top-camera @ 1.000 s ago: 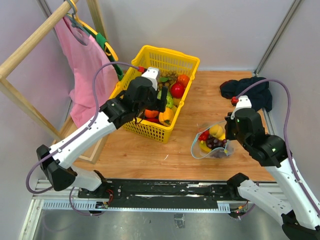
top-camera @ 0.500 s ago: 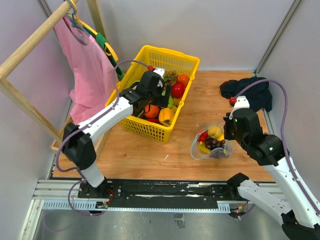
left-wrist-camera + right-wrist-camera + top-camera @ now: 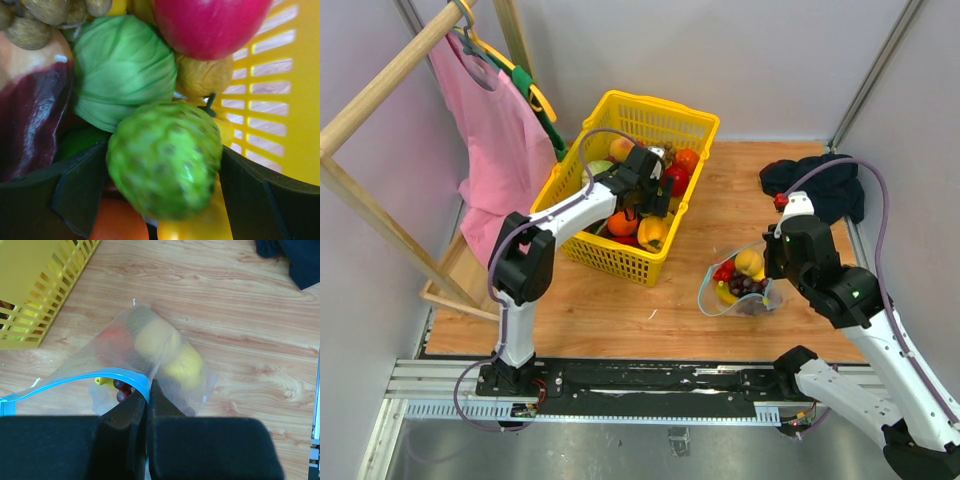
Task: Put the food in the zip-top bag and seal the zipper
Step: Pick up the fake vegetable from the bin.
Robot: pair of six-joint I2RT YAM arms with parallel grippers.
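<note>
My left gripper [image 3: 655, 195] is down in the yellow basket [image 3: 620, 265], its two black fingers still wide open and starting to close around a bumpy green fruit [image 3: 165, 160]. A green cabbage [image 3: 122, 70], a red apple [image 3: 210, 20] and a dark purple piece [image 3: 30, 115] lie around it. The clear zip-top bag [image 3: 740, 290] lies on the wooden floor to the right, holding a lemon [image 3: 185, 362], a red piece, a banana and grapes [image 3: 122, 390]. My right gripper [image 3: 148, 390] is shut on the bag's blue zipper strip [image 3: 75, 382] and holds the mouth open.
A dark cloth [image 3: 820, 185] lies at the back right. A pink garment [image 3: 490, 130] hangs on a wooden rack at the left. The basket's wall [image 3: 285, 100] is close on the right of my left fingers. Wooden floor lies between basket and bag.
My left arm has reached further into the basket, toward its right side, and its open fingers are now around the green fruit. My right gripper has kept its hold on the bag, nearly still.
</note>
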